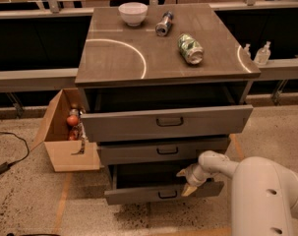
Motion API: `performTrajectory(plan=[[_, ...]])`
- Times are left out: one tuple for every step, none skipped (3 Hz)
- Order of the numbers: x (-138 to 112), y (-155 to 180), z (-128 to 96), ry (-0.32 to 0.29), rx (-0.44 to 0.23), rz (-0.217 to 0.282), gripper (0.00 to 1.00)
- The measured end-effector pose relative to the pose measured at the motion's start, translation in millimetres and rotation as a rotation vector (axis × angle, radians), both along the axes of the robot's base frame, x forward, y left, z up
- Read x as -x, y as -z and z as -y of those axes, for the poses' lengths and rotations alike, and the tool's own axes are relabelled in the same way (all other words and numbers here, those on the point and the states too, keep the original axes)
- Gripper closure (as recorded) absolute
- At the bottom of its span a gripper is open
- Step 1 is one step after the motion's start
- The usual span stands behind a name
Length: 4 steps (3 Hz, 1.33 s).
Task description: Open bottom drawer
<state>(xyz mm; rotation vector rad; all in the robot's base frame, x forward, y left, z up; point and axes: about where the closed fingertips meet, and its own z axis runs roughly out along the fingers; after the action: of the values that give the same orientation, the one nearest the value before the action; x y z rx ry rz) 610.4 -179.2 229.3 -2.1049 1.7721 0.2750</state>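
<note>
The bottom drawer is the slimmest grey-brown front of three, with a small dark bar handle at its centre. It stands pulled out from the cabinet, its dark inside showing above the front panel. My gripper is at the drawer's top edge, right of the handle, on the end of my white arm that comes in from the lower right. The widest top drawer above it is also pulled out.
On the cabinet top are a white bowl, a lying blue and silver can and a lying green can. A cardboard box with items stands on the floor to the left. Two small bottles stand on the ledge at right.
</note>
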Motion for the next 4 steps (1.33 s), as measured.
performTrajectory(plan=[[-2, -5, -1, 0.008, 0.005, 0.019, 0.65], [-10, -8, -1, 0.027, 0.015, 0.054, 0.89], [-21, -3, 1, 0.077, 0.039, 0.108, 1.0], [-41, 2, 6, 0.133, 0.078, 0.19, 1.0]])
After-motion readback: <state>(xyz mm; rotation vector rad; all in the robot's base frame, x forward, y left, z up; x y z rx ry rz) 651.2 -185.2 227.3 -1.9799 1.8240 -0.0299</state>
